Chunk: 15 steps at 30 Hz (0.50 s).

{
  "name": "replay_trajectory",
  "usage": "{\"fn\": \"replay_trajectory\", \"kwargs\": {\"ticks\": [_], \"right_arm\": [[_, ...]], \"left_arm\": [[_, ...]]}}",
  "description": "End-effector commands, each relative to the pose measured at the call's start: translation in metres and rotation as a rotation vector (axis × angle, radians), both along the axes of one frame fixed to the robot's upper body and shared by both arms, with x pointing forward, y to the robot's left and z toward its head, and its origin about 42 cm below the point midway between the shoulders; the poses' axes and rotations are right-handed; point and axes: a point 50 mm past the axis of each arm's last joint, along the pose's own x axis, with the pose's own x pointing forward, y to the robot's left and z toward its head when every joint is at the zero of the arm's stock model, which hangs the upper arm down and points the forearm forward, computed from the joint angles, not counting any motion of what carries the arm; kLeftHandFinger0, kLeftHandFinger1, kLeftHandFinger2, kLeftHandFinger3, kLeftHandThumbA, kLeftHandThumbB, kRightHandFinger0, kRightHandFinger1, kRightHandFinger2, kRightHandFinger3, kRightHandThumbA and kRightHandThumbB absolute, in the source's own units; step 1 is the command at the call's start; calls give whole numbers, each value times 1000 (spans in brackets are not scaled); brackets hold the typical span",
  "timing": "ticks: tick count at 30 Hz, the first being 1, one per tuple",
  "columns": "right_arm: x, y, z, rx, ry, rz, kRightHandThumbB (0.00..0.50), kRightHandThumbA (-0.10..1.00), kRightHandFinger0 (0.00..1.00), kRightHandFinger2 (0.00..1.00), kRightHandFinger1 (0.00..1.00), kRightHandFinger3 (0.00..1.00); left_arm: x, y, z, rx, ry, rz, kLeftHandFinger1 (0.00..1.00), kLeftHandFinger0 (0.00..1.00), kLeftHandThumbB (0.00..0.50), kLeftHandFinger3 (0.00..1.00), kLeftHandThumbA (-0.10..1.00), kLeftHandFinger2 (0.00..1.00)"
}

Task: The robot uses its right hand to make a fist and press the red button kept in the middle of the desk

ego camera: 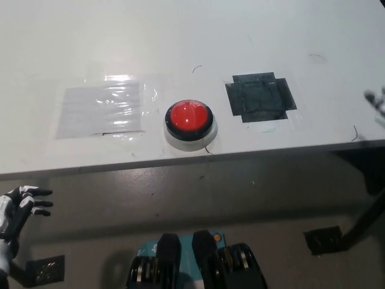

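The red button [189,117], a round dome on a black and white base, sits in the middle of the white desk [192,36], close to its front edge. My black right hand [376,102] only just enters at the picture's right edge, over the desk's right end and far to the right of the button; its blurred fingers look spread apart, holding nothing. My white left hand [21,208] rests low at the lower left, below the desk's front edge, with fingers apart and empty.
A square patch of black tape [260,98] lies right of the button, and a shiny clear taped sheet [102,108] lies to its left. The desk's front edge [180,161] runs across the picture. A dark desk leg [368,220] stands at the lower right.
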Motion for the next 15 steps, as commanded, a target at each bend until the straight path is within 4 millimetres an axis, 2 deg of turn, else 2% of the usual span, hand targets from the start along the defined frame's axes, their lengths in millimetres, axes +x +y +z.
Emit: {"fn": "replay_trajectory", "kwargs": {"ticks": [1, 3, 4, 6, 7, 8, 9, 11, 12, 13, 14, 15], "right_arm": [[24, 31, 77, -42, -171, 45, 219, 821, 585, 524, 563, 587], [34, 49, 94, -33, -197, 48, 243, 808, 423, 331, 347, 365], [36, 55, 98, -30, -205, 57, 226, 796, 333, 247, 251, 289], [45, 78, 116, -43, -234, 102, 192, 765, 161, 74, 73, 138], [47, 85, 121, -52, -243, 109, 201, 758, 138, 41, 46, 97], [49, 91, 124, -54, -249, 113, 202, 751, 124, 36, 35, 83], [53, 99, 127, -39, -259, 125, 200, 710, 18, 36, 3, 91], [58, 108, 129, -32, -259, 125, 214, 704, 6, 140, 59, 170], [70, 132, 138, -47, -278, 144, 293, 734, 0, 220, 93, 147], [71, 133, 138, -49, -279, 145, 307, 739, 0, 312, 163, 154], [71, 142, 143, -56, -287, 146, 300, 737, 0, 359, 213, 138], [68, 156, 152, -47, -298, 160, 277, 730, 0, 361, 214, 109]], "left_arm": [[4, 10, 14, 19, -61, -19, 434, 406, 3, 498, 570, 511], [5, 10, 14, 23, -57, -15, 461, 434, 8, 505, 561, 534], [5, 11, 14, 24, -55, -15, 488, 463, 2, 518, 562, 557], [4, 10, 13, 24, -44, -14, 445, 427, 12, 500, 569, 519], [3, 9, 14, 24, -42, -12, 451, 433, 11, 499, 571, 521], [3, 9, 14, 24, -42, -12, 453, 435, 11, 498, 572, 521], [3, 9, 14, 19, -44, -13, 459, 444, 12, 496, 565, 524], [3, 9, 15, 18, -40, -12, 453, 434, 14, 493, 558, 519], [4, 9, 14, 21, -39, -18, 454, 432, 1, 510, 554, 529], [4, 9, 14, 22, -38, -18, 457, 436, 0, 514, 554, 533], [3, 9, 15, 42, -32, -16, 480, 464, 0, 526, 561, 554], [3, 9, 15, 28, -30, -19, 494, 482, 2, 527, 561, 566]]}}
